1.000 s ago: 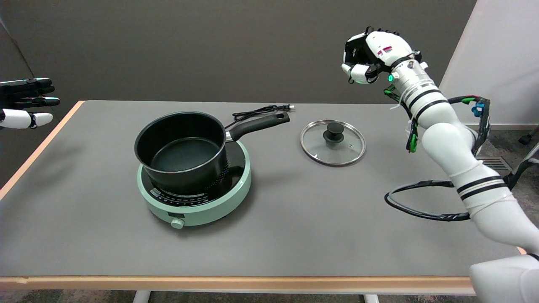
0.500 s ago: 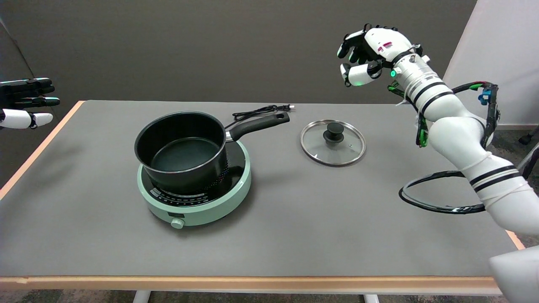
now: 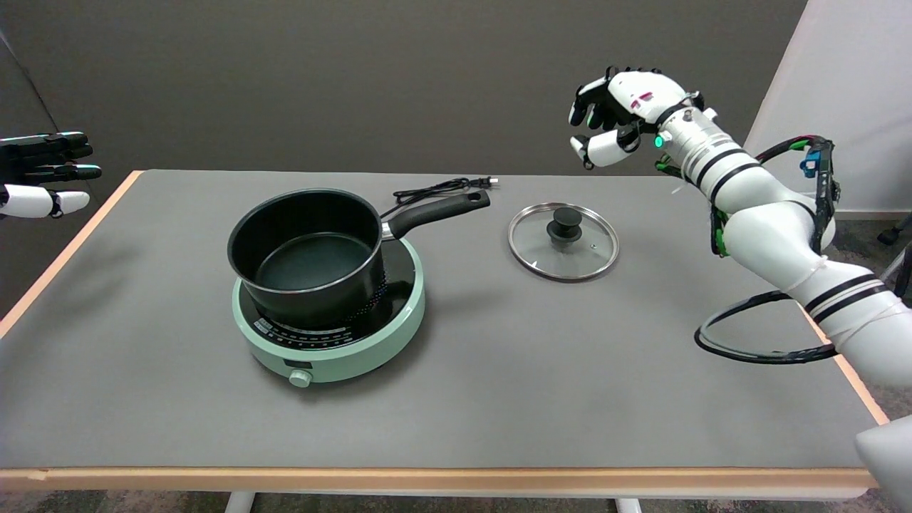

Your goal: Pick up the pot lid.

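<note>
Glass with a steel rim, the pot lid (image 3: 563,242) lies flat on the grey table (image 3: 499,370), its black knob (image 3: 564,221) standing straight up in the middle. The right hand (image 3: 618,117) hangs in the air above and a little beyond it, set slightly to the right, so the lid sits below the hand and a touch to its left. Hand and lid are well apart; nothing is touching. The fingers (image 3: 590,96) are spread and loosely curved downward with nothing between them, the thumb (image 3: 597,148) held apart underneath, ready to close around something.

The lid is round, so it has no long axis to line up with; the knob's upright stem is what counts, and a descent from above looks the natural way in. How far the hand sits behind the knob is hard to judge from this single view. The pot (image 3: 308,253) on its green cooker (image 3: 335,349) stands off to the hand's left, well clear of the lid.
</note>
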Robot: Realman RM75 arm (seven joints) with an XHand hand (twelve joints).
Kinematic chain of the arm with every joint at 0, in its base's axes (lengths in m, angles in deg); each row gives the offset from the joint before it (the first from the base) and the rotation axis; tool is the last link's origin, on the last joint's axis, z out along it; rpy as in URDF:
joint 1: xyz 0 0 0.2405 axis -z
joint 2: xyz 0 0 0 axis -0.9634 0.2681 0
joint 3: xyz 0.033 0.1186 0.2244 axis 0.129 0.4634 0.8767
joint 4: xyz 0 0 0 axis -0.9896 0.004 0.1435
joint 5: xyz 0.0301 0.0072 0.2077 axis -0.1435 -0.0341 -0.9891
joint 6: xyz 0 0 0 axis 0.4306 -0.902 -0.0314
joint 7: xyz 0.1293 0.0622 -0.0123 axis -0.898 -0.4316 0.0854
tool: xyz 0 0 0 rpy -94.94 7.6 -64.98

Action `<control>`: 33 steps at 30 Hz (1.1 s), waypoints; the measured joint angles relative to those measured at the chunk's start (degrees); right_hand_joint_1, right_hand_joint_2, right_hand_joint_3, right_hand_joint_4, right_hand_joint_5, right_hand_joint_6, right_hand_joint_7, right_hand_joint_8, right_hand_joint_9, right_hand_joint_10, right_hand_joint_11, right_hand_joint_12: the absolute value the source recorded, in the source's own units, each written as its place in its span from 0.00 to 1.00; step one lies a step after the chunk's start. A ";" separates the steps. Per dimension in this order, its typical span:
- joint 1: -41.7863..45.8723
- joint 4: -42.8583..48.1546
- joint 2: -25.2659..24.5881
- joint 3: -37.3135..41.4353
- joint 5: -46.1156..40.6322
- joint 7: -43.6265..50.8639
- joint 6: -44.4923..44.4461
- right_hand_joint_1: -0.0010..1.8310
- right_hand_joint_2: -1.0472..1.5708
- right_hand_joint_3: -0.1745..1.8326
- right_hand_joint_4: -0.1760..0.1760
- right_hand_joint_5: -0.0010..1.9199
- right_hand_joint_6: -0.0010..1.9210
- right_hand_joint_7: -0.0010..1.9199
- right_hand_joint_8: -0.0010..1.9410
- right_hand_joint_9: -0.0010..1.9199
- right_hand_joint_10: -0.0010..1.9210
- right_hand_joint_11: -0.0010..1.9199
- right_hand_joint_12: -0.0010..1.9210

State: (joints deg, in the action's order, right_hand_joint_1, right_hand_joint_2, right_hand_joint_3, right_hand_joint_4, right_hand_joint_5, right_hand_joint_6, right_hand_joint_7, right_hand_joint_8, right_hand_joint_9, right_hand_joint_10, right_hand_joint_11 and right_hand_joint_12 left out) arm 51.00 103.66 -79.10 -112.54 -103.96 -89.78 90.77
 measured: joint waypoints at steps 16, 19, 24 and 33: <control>0.00 -3.94 2.76 -5.57 7.76 -4.49 -3.24 0.47 0.61 0.57 0.83 0.28 0.13 0.31 0.10 0.34 0.23 0.28 0.68; 0.01 -4.31 2.96 -6.46 9.20 -4.88 -3.82 0.47 0.61 0.57 0.83 0.27 0.12 0.31 0.10 0.34 0.23 0.28 0.67; -0.02 -4.86 3.07 -7.98 11.41 -5.31 -4.32 0.47 0.61 0.57 0.83 0.27 0.12 0.31 0.10 0.34 0.23 0.27 0.67; -0.54 -6.38 2.71 -10.82 14.01 -5.79 -4.79 0.47 0.61 0.57 0.85 0.28 0.13 0.31 0.10 0.34 0.23 0.27 0.66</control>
State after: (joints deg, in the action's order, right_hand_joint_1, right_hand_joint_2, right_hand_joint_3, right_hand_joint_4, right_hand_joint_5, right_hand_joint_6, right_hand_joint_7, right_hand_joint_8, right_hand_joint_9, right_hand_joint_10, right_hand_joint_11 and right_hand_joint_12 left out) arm 50.46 97.28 -76.39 -123.37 -89.95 -95.56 85.98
